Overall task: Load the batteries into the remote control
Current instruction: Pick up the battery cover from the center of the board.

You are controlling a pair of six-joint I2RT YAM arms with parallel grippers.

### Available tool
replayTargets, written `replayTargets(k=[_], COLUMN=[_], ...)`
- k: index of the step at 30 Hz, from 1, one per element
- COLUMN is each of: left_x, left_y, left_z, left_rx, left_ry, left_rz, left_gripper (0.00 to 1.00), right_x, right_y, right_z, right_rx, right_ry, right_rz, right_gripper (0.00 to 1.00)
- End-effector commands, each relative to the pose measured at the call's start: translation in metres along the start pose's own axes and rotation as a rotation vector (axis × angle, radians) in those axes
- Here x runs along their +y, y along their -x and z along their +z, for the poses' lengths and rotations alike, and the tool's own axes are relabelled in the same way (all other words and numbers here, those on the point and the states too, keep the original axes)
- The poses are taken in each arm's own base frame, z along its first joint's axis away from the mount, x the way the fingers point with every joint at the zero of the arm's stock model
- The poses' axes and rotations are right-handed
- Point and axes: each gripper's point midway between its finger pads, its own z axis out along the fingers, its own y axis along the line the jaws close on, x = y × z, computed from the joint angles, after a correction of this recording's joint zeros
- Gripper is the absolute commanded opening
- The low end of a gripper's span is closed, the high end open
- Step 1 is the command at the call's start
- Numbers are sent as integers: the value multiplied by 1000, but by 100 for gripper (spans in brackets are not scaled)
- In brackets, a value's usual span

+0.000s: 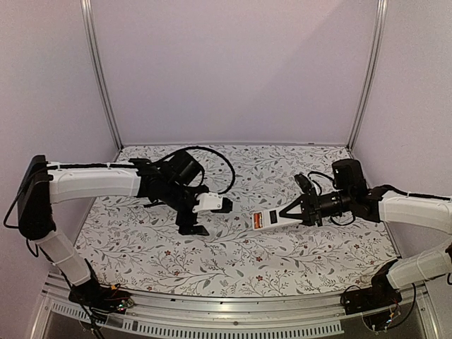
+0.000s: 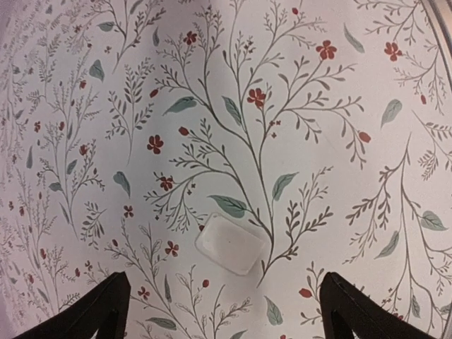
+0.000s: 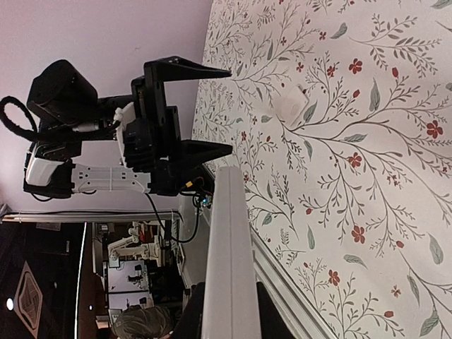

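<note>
Right tool (image 1: 295, 212): clenched on one end of the remote control (image 1: 270, 221), apparently holding it up off the surface (image 1: 141, 247) and presenting it toward the other arm.
Remote control: juts toward 9 o'clock from the right tool in the top view, near the middle of the surface. Slim white slab with an open compartment holding orange batteries at the free end, facing up. Edge-on and plain white in the right wrist view. Recess visible in the top view, on the upper side and needing no turn.
Left tool (image 2: 224, 279): released, fingers spread wide and pointing down, grasping nothing. Sits at about 9 o'clock of the remote control in the top view, apart from it, likely poised for a pickup.
Cover plate (image 2: 232, 244): small flat white rounded rectangle, lying on the surface at 12 o'clock of the left tool's gap, untouched.
Batteries: visible in the top view, in the compartment at the remote control's free end.
Surface: pale cloth printed with grey sprigs and red flowers.
</note>
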Motion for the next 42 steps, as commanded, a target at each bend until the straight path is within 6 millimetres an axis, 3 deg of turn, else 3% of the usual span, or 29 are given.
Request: replayTargets(k=[1,10,22,26,33,38,42], left_x=[-12,-8,-12,-22,-40,-51,-46], left_y=[-26,-54,-61,-70,-82,-78,-74], left_z=[20,59,83,85,69,58,59], left_rx=[104,219,215,236,261,240,237], left_ry=[-137,-267,-334,-353,-323,-283,-223], left_rz=[77,92,63,48,-8,-15,-25], left_gripper=[94,84,85,84,83,80,79], right_x=[3,5,0,-1,-1,-2,-3], right_y=[-3,-4,-3,-3,-2,-1,-1], right_z=[-4,-5,-5,-5,-6,-5,-5], right_rx=[7,15,16,18,16,16,12], right_ry=[24,36,35,34,33,30,27], right_rz=[-37,-49,-42,-39,-37,-36,-33], right_gripper=[0,0,0,0,0,0,0])
